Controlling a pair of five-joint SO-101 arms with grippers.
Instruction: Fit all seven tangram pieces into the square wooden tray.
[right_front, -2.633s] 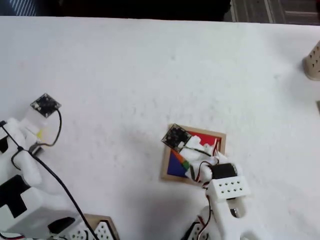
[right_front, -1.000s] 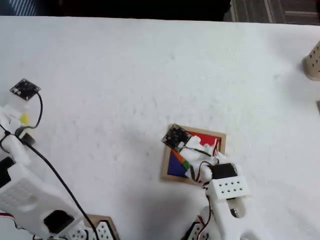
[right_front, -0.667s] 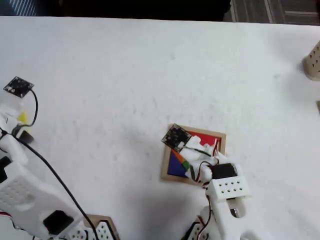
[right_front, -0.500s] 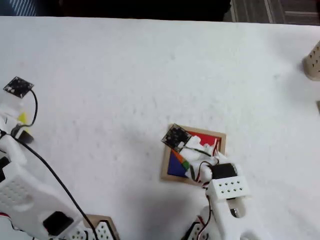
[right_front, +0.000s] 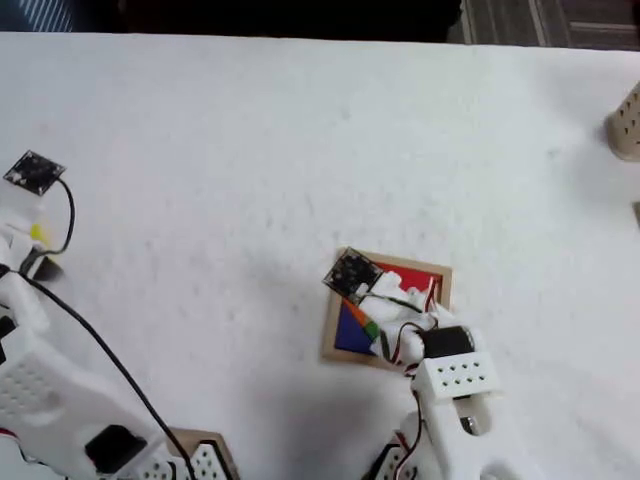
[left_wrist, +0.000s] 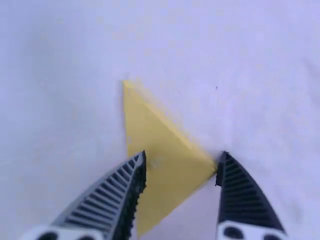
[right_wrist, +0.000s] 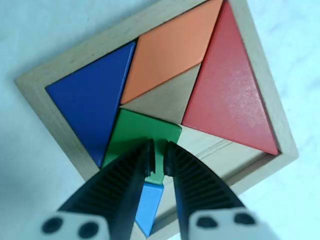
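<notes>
Left gripper (left_wrist: 180, 172): open and lowered over the yellow triangle (left_wrist: 160, 150), not yet gripping it. It is at the left edge of the bench (right_front: 300, 130).
Yellow triangle: flat on the bench between the gripper's fingers and well apart from the tray (right_front: 328, 335).
Right gripper (right_wrist: 159, 152): clenched almost fully, with only a thin slit between the fingers. Its tips are over the green square (right_wrist: 142, 135).
Tray: lies near the middle of the bench, partly under the right arm.
Blue triangle (right_wrist: 90, 100): in the tray, along one rim.
Orange piece (right_wrist: 170, 50): in the tray, between the blue triangle and the red triangle (right_wrist: 230, 95).
Green square: in the tray, touching the blue triangle.
Light blue piece (right_wrist: 147, 207): just beside the green square, partly hidden by the fingers.
Bare wood: a triangular patch between the orange, green and red pieces, and a strip along the red triangle's edge.
</notes>
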